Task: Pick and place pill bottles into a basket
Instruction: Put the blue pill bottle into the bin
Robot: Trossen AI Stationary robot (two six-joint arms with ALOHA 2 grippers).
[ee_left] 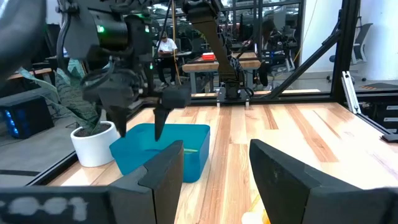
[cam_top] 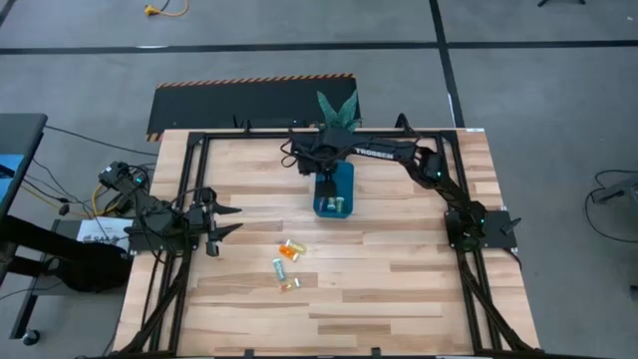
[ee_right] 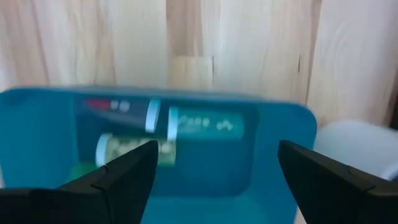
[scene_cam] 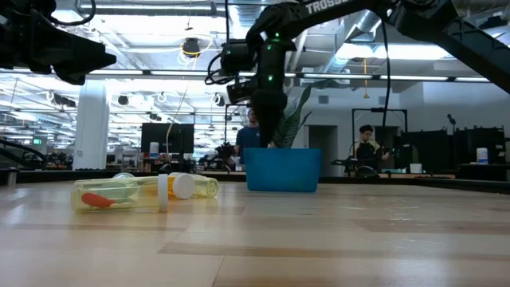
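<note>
The teal basket (cam_top: 345, 181) stands on the far middle of the table. Inside it lie a green pill bottle (ee_right: 205, 124), a yellowish one (ee_right: 127, 149) and a reddish one (ee_right: 102, 104). My right gripper (ee_right: 217, 174) hangs open just above the basket (ee_left: 193, 158), fingers pointing down, with nothing between them. Four more pill bottles lie on their sides on the table nearer the front: an orange one (cam_top: 290, 250), a green one (cam_top: 279, 267) and two yellowish ones (cam_top: 290, 285). My left gripper (cam_top: 229, 220) waits open and level at the table's left.
A white pot (ee_left: 93, 144) with a green plant (cam_top: 337, 108) stands just behind the basket at the far edge. A black frame (cam_top: 189, 150) runs around the table. People sit at desks in the room beyond (scene_cam: 366, 147). Bare wood lies between the loose bottles and the basket.
</note>
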